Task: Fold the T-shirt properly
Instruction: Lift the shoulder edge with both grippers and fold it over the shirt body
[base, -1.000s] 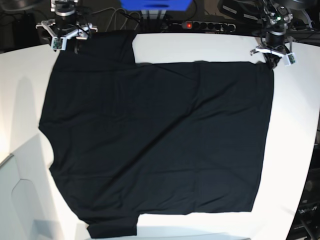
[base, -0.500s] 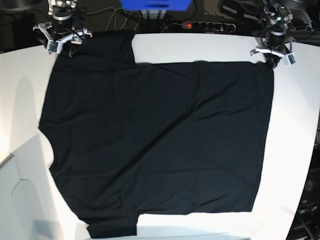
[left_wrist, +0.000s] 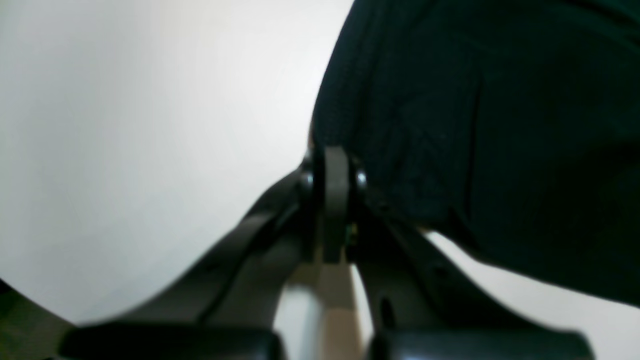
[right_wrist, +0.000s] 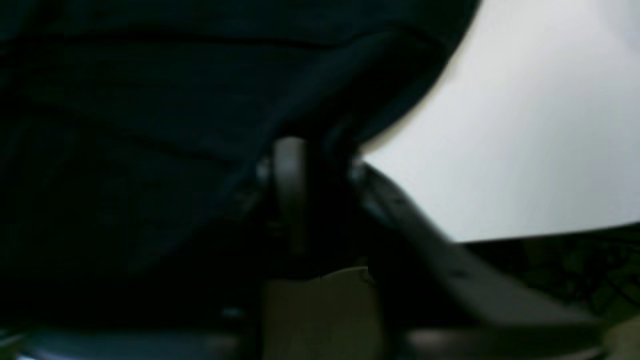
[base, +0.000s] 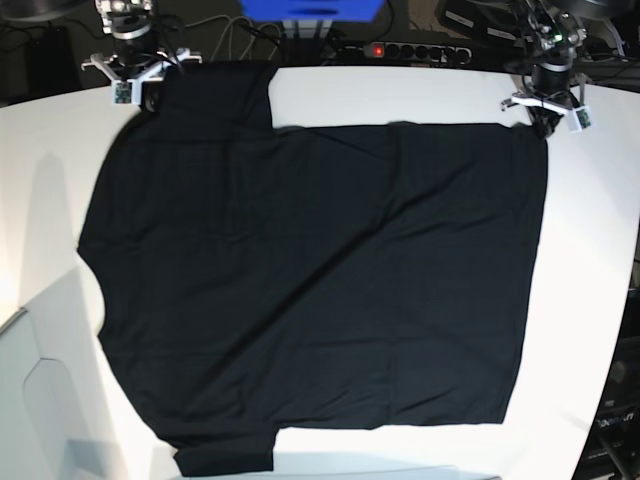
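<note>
- Both wrist views are badly blurred; the T-shirt (right_wrist: 150, 125) shows there only as dark cloth, seams unreadable.
- Right pincer (right_wrist: 312, 165): its tips are lost in black fabric.
- The surface (base: 420, 95) is cut off at the base view's bottom and right edges.

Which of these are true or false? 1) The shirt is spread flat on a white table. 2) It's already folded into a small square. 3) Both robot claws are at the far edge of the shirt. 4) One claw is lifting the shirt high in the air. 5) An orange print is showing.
1) True: the black T-shirt lies spread on the white table.
2) False: it lies spread out, one sleeve at the far side and one at the near side.
3) True: the right gripper is at the far sleeve, the left gripper at the shirt's far corner.
4) False: the fabric lies on the table at both grippers.
5) False: only plain black fabric shows.
</note>
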